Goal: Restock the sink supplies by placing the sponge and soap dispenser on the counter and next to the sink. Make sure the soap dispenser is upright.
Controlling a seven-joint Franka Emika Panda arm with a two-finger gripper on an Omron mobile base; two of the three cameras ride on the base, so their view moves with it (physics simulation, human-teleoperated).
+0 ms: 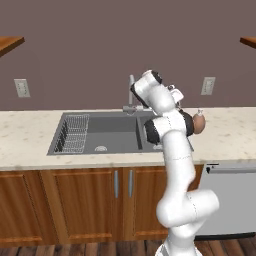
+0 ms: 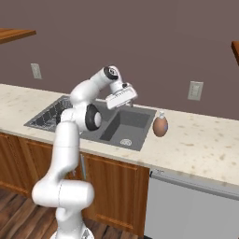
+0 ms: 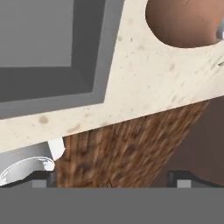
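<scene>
Right base view: bottle upright beside the sink

The soap bottle (image 2: pixel 160 126) stands upright on the beige worktop (image 2: pixel 205 144), just right of the sink (image 2: pixel 122 125). The claw (image 2: pixel 121 97) hangs spread wide and empty over the basin, left of the bottle. Wooden cabinets (image 2: pixel 114 186) sit below.

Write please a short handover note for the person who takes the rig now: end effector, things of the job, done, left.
End effector: open, holding nothing, above the sink near the faucet.
Soap dispenser: upright on the counter, just right of the sink.
Sponge: I cannot see it in these views.
Done: dispenser looks placed.
Left: find the sponge and put it on the counter beside the sink.
</scene>
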